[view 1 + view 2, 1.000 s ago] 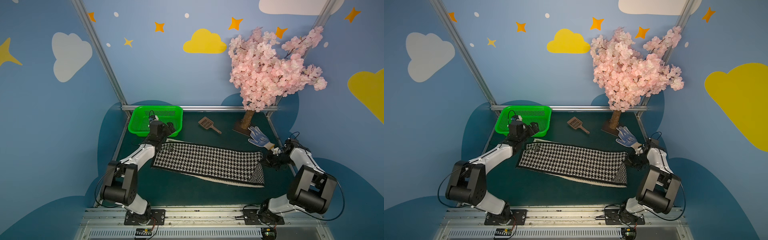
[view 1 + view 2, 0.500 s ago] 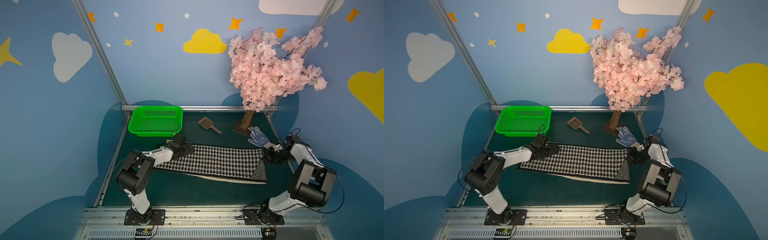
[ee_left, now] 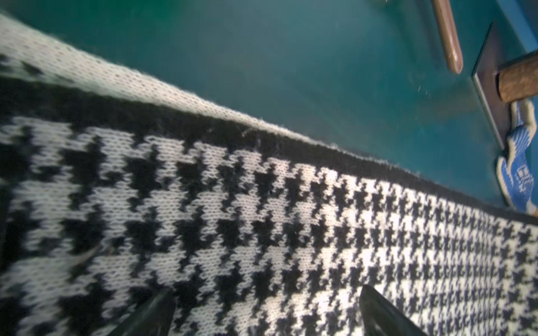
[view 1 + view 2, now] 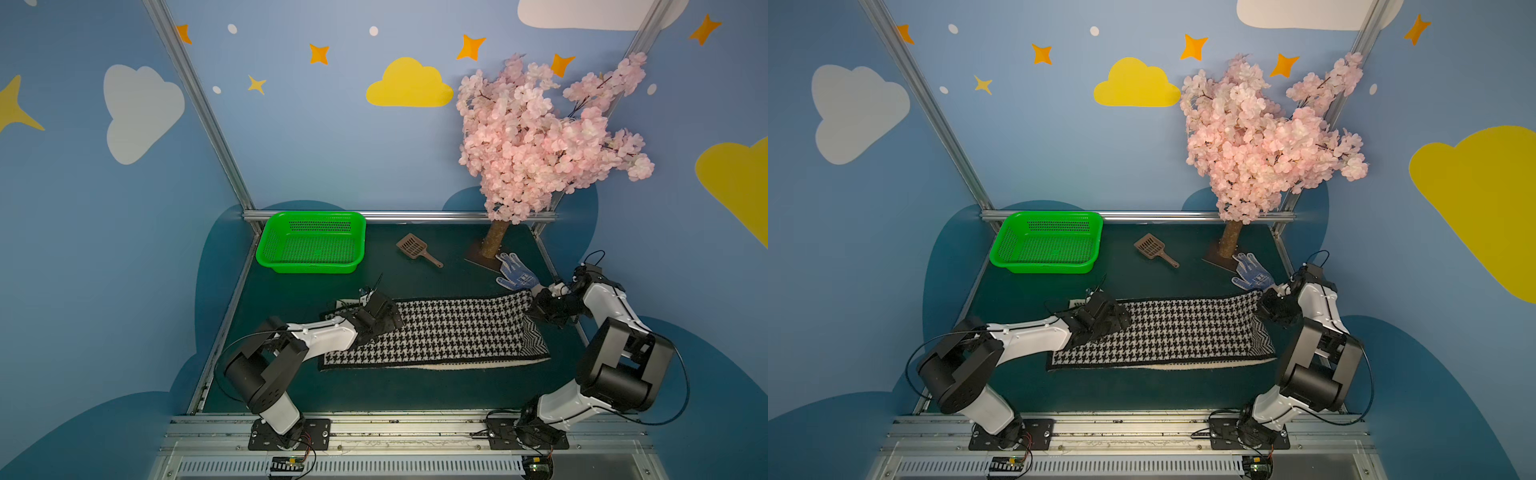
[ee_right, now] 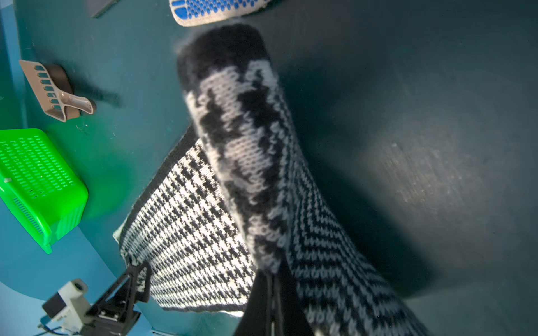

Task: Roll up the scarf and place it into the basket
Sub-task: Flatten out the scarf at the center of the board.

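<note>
1. The scarf (image 4: 436,332) is lying spread flat on the green table mat, houndstooth face up. It is well apart from the basket (image 4: 309,269), which is standing empty at the far left corner.
2. The scarf's end near the glove (image 4: 513,272) is being pinched by the right gripper (image 5: 269,286), whose jaws are shut on it. There the cloth is being lifted and turned over, so the zigzag face is showing.
3. The left gripper (image 3: 265,301) is being held low over the opposite end with its jaws wide apart and nothing between them.
4. By judgement, the first turn of the roll is being started at the right end. The lifted edge should be laid over straight across the full width, not at one corner only.
5. The far end is probably best pressed down by the left gripper, so that the cloth is not dragged along. The roll should be kept tight and square to the long edges; otherwise a cone is likely to be formed.
6. Whether the left fingertips are touching the cloth cannot be told.
7. In both top views the scarf's left end is being covered by the left arm.
8. The right fingertips are being hidden by the cloth itself.
9. No label is being shown.
</note>
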